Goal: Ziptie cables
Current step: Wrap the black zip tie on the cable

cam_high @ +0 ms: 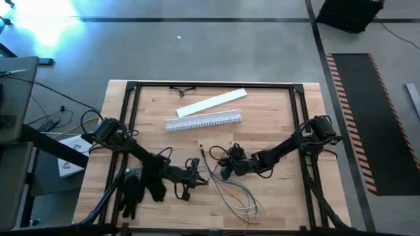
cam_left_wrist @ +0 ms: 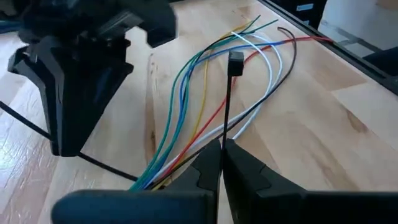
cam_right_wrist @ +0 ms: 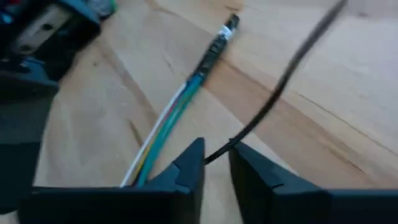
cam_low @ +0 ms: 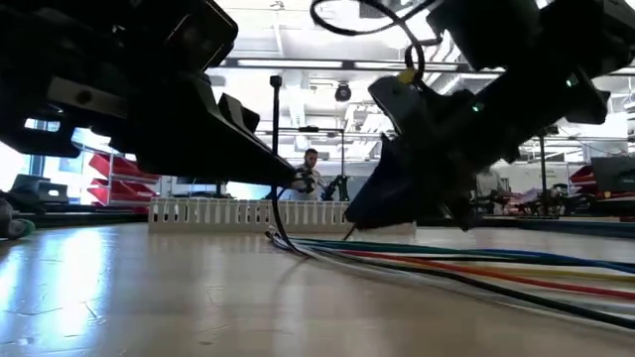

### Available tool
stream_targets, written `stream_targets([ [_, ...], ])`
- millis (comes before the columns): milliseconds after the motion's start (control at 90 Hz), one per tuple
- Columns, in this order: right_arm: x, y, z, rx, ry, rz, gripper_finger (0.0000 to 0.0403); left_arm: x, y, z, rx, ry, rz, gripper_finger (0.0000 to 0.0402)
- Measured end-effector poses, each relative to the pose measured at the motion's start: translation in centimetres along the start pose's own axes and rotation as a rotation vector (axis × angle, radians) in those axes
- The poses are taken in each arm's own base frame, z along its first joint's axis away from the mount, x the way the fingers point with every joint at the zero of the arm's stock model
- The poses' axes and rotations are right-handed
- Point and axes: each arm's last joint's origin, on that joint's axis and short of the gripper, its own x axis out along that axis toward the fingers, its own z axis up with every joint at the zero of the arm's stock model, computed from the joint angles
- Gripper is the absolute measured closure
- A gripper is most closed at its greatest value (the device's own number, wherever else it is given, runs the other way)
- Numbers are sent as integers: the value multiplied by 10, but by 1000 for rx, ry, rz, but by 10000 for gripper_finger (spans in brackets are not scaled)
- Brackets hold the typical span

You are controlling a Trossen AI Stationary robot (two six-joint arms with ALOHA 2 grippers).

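The cables (cam_high: 230, 190) lie on the wooden table as a thin bundle of green, blue, yellow, red, white and black wires. They are gathered at the far end (cam_right_wrist: 214, 46) and fan out toward the near edge (cam_left_wrist: 261, 37). My left gripper (cam_left_wrist: 221, 149) is shut on a black ziptie (cam_left_wrist: 227, 106) beside the bundle. My right gripper (cam_right_wrist: 216, 155) hovers close over the bundle (cam_right_wrist: 177, 109), slightly open. A thin black strap (cam_right_wrist: 273, 93) runs into the gap between its fingers. My left gripper pinches the ziptie's strap (cam_left_wrist: 224, 134) between its two fingertips. The strap stands up out of the fingers, with its square head (cam_left_wrist: 235, 62) free above the cables. My right gripper has the black strap (cam_right_wrist: 224, 149) between its fingers; whether the fingers touch it, I cannot tell.
A white slotted channel (cam_high: 203, 121) and a white strip (cam_high: 211, 103) lie toward the far edge. Dark gloves (cam_high: 141, 187) lie near the left arm. A black frame (cam_high: 131, 118) borders the table. A person (cam_low: 311, 164) stands in the room behind.
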Motion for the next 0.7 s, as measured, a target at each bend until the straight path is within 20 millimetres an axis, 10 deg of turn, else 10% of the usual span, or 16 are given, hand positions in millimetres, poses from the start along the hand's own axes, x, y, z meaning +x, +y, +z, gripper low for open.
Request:
stream_targets([
  [700,-6,34,12,-542,-67,-167,403,3,14,0,-75,1,52,401],
])
